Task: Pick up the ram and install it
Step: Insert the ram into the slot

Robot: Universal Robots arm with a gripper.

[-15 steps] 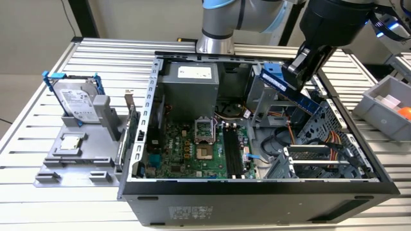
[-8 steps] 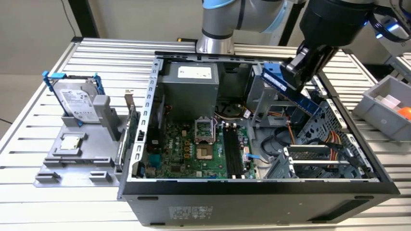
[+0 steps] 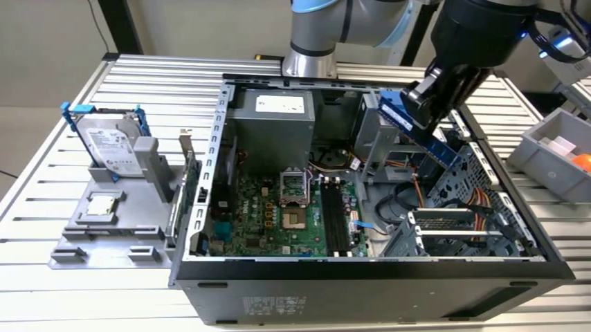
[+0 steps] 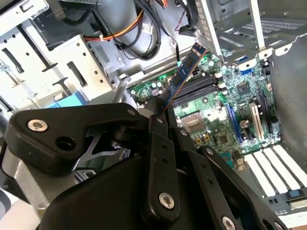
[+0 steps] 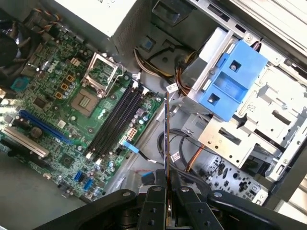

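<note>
On a slatted metal bench (image 3: 111,304), an open computer case (image 3: 369,290) laid on its side with the interior facing up. On the case floor, toward the exterior view's left, a green motherboard (image 3: 268,221) with a bare processor socket near its middle. Over the case's side at the exterior view's right, the gripper (image 3: 427,104), jaws clenched near the middle of the ram (image 3: 445,151) and carrying the bluish stick slanted down into the case. Beside the socket, a row of long black memory slots (image 5: 115,120), apparently vacant in the first wrist view, with nothing standing in them. In the first wrist view, the ram (image 5: 166,134) seen edge-on as 1 thin line over loose cabling just off the board's edge, near the slots but apart from them and not lined up with them. In the second wrist view, the ram (image 4: 184,74) jutting out past the gripper (image 4: 160,112), one end in the air beside the slots, touching nothing. Judged about halfway: pick-up done, with the stick clear of the bench and off every support. Left to do: alignment over a slot, seating and pressing home.
</note>
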